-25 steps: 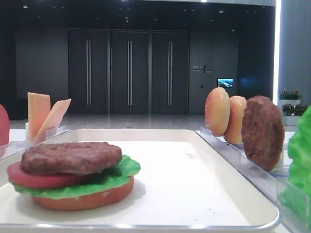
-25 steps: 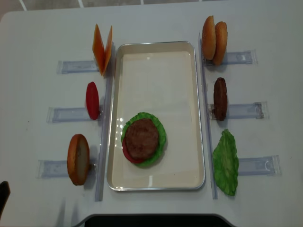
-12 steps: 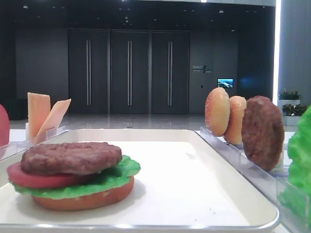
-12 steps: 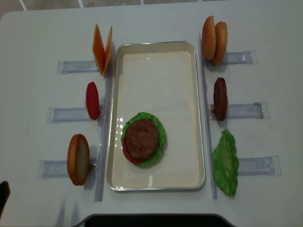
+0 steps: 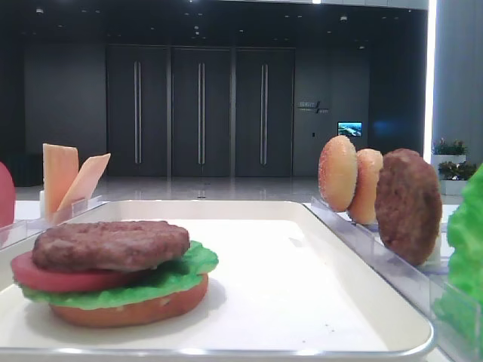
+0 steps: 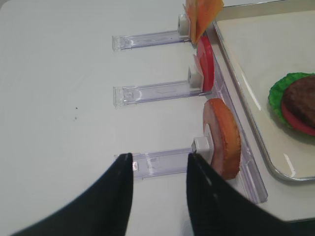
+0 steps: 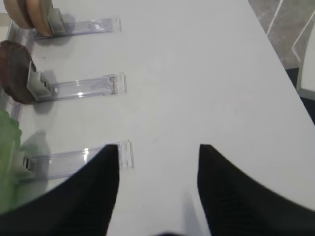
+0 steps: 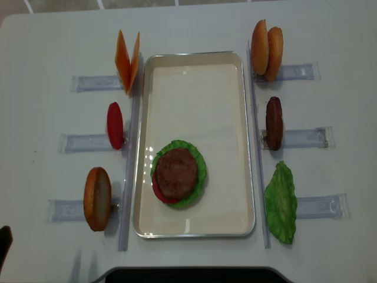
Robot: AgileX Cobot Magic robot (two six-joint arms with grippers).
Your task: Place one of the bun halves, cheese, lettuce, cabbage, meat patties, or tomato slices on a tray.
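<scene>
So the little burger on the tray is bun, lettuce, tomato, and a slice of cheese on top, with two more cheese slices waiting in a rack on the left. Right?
Not quite. The top layer of the stack is a meat patty, not cheese; the overhead view shows the brown disc over the tomato slice and lettuce on the tray. The two cheese slices do stand in a rack on the left.

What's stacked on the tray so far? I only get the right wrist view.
Observer: Going up: base bun half, lettuce, tomato slice, meat patty on top, at the near end of the tray.
Operator: Cheese used?
Observer: No, both cheese slices stand racked left of the tray.
Operator: Other arm?
Observer: The left claw is open, empty, short of the racked bun half.
</scene>
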